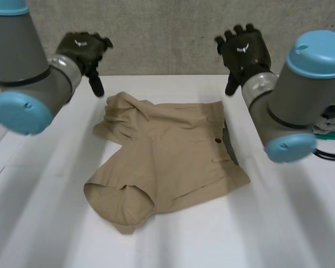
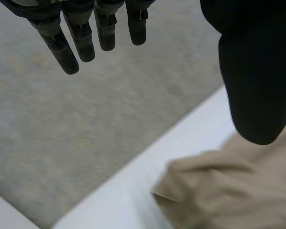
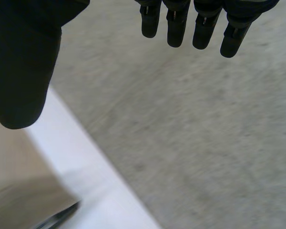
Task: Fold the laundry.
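Fingers of our left hand hang straight and empty; our right hand is likewise relaxed, holding nothing; both hover over the far edge of the table; tan shorts lie rumpled mid-table, untouched; we judge folding barely begun.

Shorts mid-table — hands beyond

A lab-like test space: bare grey concrete beyond a plain white table.
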Available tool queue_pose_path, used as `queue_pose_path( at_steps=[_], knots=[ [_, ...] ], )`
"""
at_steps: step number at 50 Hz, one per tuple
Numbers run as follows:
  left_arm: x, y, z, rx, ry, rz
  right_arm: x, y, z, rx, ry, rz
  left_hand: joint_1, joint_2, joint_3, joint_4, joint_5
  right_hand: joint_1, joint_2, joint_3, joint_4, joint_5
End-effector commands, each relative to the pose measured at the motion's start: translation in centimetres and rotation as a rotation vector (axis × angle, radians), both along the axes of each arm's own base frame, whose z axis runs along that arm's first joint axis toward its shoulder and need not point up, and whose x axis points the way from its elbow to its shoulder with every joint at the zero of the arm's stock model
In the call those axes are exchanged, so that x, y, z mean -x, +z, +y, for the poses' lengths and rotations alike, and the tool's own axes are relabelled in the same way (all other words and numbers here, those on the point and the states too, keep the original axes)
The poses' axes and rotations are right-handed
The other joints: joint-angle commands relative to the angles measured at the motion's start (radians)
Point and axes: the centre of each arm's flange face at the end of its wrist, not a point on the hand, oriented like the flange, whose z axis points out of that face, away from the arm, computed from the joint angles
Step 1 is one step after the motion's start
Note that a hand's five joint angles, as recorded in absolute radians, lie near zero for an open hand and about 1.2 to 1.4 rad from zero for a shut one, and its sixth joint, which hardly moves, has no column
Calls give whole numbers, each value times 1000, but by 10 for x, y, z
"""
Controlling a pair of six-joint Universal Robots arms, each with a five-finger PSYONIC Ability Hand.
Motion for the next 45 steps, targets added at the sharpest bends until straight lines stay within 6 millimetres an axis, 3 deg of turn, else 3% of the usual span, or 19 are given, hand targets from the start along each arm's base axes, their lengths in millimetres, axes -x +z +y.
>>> queue_pose_path(
  at_steps=[1,2,6,10,20,27,33,41,45],
  knots=[
    [7,-34,85,-143,-190,-51,23,-28,35,-220,32,113,-11,-26,-33,-22,-45,-44,-28,-31,-30,-42],
    [12,-45,101,-158,-229,-58,27,-36,41,-267,32,132,-11,-26,-33,-22,-45,-44,-28,-31,-30,-42],
    [25,-73,133,-177,-308,-74,34,-59,58,-365,43,168,-11,-26,-33,-22,-45,-44,-28,-31,-30,-42],
    [40,-91,152,-174,-346,-82,37,-76,64,-391,60,180,-11,-26,-33,-22,-45,-44,-28,-31,-30,-42],
    [72,-124,165,-207,-348,-40,41,-101,70,-400,51,185,-1,-16,-23,-13,-36,-44,-28,-31,-30,-42],
    [69,-149,147,-222,-188,-116,45,-107,72,-394,40,183,11,-5,-11,-1,-24,-44,-28,-31,-30,-42],
    [50,-152,120,-160,-49,-218,44,-102,76,-363,57,174,-11,-26,-33,-22,-45,-44,-28,-31,-30,-42],
    [-14,-146,50,52,114,-463,41,-89,97,-292,167,254,-11,-26,-33,-22,-45,-44,-28,-31,-30,-42],
    [-27,-142,34,159,60,-585,39,-87,109,-258,223,295,-11,-26,-33,-22,-45,-44,-28,-31,-30,-42]
  ],
)
